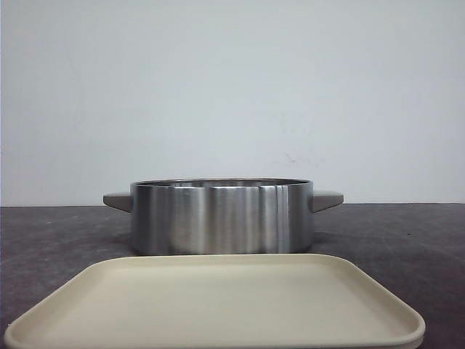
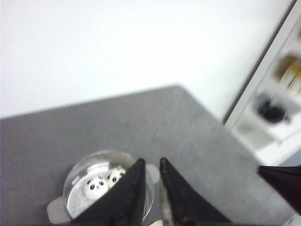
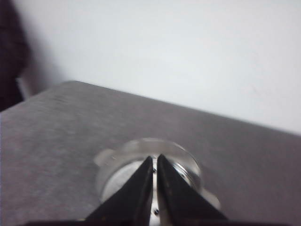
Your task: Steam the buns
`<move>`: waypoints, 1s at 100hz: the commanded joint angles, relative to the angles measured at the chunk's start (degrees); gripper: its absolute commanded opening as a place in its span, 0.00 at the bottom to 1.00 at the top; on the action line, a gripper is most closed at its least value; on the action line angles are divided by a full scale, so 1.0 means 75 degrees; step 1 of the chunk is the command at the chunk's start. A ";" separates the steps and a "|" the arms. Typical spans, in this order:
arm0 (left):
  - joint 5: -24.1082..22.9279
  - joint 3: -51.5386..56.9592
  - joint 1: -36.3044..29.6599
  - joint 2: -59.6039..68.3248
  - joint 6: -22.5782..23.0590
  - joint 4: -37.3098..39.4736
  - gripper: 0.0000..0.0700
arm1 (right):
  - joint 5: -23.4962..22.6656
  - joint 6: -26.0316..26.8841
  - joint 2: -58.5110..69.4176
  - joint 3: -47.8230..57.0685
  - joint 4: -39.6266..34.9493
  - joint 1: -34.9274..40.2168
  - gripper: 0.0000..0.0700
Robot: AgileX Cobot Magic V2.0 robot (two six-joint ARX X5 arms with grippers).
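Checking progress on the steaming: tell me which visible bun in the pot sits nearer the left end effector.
The smaller-looking bun, partly hidden by the left end effector. The other bun shows its whole panda face, farther away.

Front cam low at table height, close, facing forward to pot (image 1: 221, 217) and wall, both wrist cams high, angled down past their fingers, pot (image 2: 106, 188) (image 3: 148, 172) below fingertips, shared by all three

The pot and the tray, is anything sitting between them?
No. In the front view the pot stands just behind the tray, and no object shows between them, only the dark table to the sides.
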 commanded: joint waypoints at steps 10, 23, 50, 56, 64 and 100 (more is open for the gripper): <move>0.0035 -0.1064 -0.0093 -0.1582 -0.0356 -0.0382 0.01 | -0.0425 -0.0950 0.0219 0.0073 0.0694 0.0108 0.01; -0.0073 -0.2871 -0.0087 -0.3194 -0.0455 -0.0382 0.01 | -0.0530 -0.1247 0.0361 0.0073 0.1169 0.0108 0.01; 0.0417 -0.6292 -0.0055 -0.5814 -0.0831 -0.0379 0.01 | -0.0504 -0.1285 0.0662 0.0073 0.1405 0.0093 0.01; 0.0408 -0.6589 -0.0058 -0.6097 -0.0828 -0.0379 0.01 | -0.0519 -0.1285 0.0662 0.0073 0.1411 0.0093 0.01; 0.0405 -0.6662 -0.0058 -0.6309 -0.0822 -0.0379 0.01 | -0.0516 -0.1285 0.0656 0.0073 0.1408 0.0093 0.01; 0.0417 -0.6645 -0.0058 -0.6458 -0.0828 -0.0379 0.02 | -0.0513 -0.1285 0.0650 0.0073 0.1411 0.0079 0.01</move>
